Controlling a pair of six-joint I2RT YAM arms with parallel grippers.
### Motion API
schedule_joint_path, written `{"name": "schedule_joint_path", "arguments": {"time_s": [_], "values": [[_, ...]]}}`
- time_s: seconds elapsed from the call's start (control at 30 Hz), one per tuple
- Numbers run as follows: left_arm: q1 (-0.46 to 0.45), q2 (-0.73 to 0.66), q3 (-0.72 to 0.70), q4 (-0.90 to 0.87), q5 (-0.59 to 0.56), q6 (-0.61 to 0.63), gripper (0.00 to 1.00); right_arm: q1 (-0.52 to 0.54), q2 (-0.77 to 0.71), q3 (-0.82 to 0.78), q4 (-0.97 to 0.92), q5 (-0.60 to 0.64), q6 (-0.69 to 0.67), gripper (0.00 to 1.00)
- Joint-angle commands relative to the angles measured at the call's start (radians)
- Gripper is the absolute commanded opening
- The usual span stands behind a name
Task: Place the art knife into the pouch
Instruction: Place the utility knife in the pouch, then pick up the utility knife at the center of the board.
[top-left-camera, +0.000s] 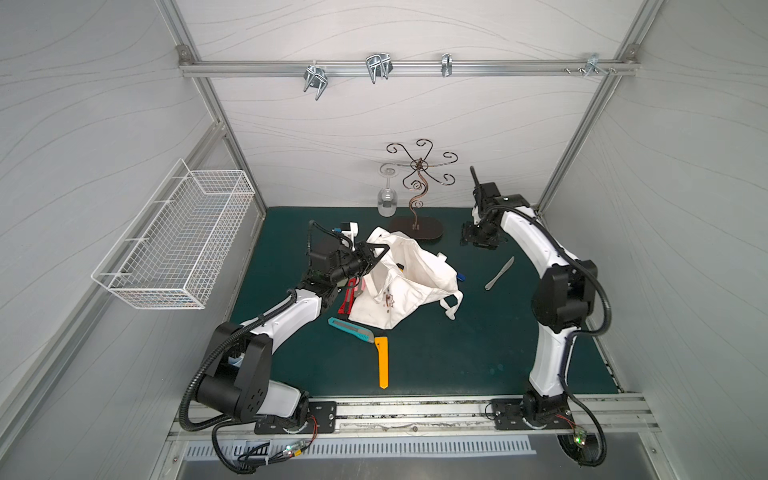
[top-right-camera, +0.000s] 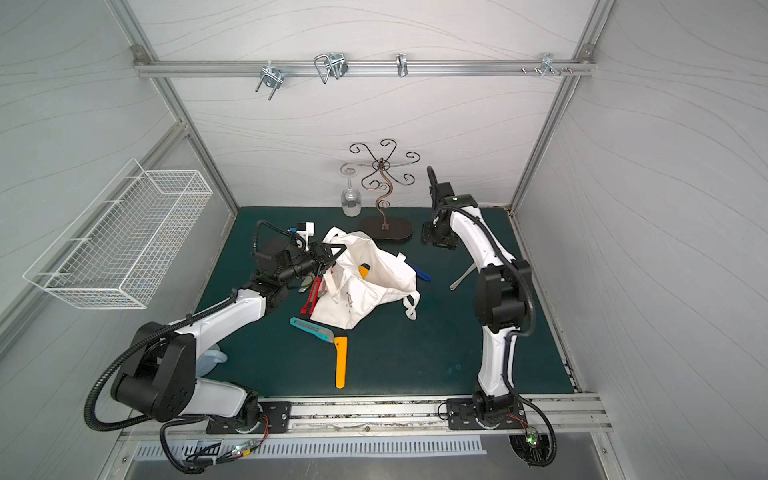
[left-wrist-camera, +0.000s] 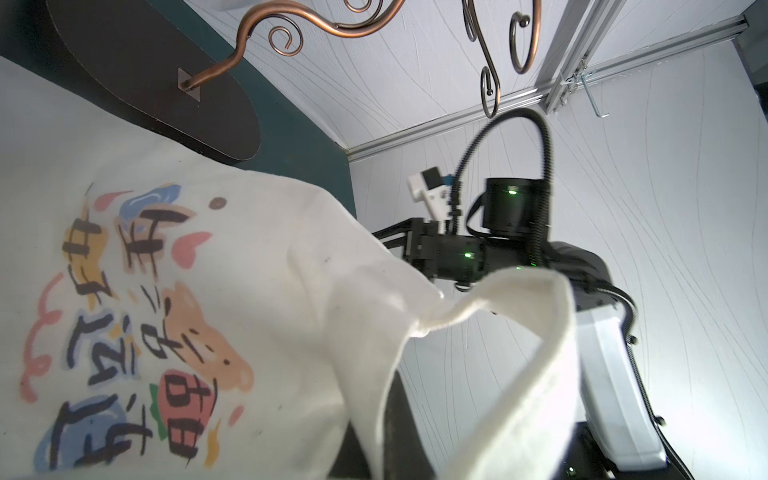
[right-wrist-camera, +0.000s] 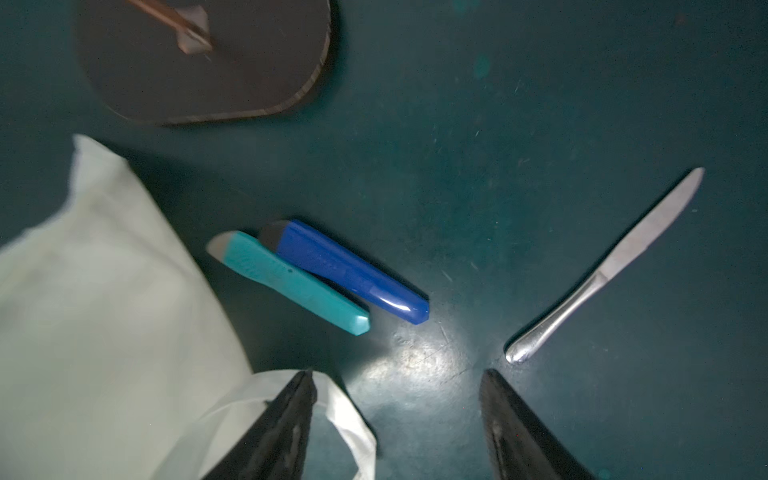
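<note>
Hidden: yellow art knife (top-left-camera: 400, 267) shows one end in the mouth of the pouch (top-left-camera: 409, 286), rest under cloth; red art knife (top-left-camera: 347, 296) lies half under the pouch's left side; rear teal art knife (right-wrist-camera: 291, 282) is unseen in both top views.
Left gripper (top-left-camera: 375, 259): clamped on the pouch's left rim, rim raised off the mat (top-left-camera: 457, 365).
Right gripper (right-wrist-camera: 397, 372): jaws wide apart, empty, above the mat's back right part.
Around: stand base (top-left-camera: 417, 229) behind the pouch; table knife (top-left-camera: 498, 273) toward the right edge; orange cutter (top-left-camera: 382, 361) toward the front edge.
Axes: blue art knife (right-wrist-camera: 349, 272) touches the rear teal art knife, parallel, butts toward the right edge, just beside the pouch; front teal art knife (top-left-camera: 351, 328) lies diagonally before the pouch.
</note>
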Motion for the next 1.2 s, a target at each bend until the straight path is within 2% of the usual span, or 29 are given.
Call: {"name": "schedule_joint_path", "arguments": {"time_s": [0.0,0.13,0.23,0.5,0.97,1.17], "values": [[0.005,0.008,0.035,0.082,0.015,0.002,0.0,0.005,0.036,0.055,-0.055,-0.031,-0.129,0.69],[0.005,0.013,0.043,0.08,0.018,0.001,0.0,0.02,0.097,0.071,-0.038,-0.049,-0.214,0.72],[0.005,0.013,0.048,0.072,0.021,0.005,0.0,0.043,0.138,0.078,-0.023,-0.017,-0.269,0.75],[0.005,0.013,0.057,0.053,0.026,0.023,0.0,0.075,0.207,0.048,0.069,-0.024,-0.345,0.75],[0.004,0.025,0.057,0.043,0.025,0.039,0.0,0.085,0.303,0.062,0.1,0.002,-0.34,0.74],[0.0,0.03,0.06,0.044,0.021,0.039,0.0,0.073,0.322,0.051,0.093,-0.038,-0.315,0.72]]}}
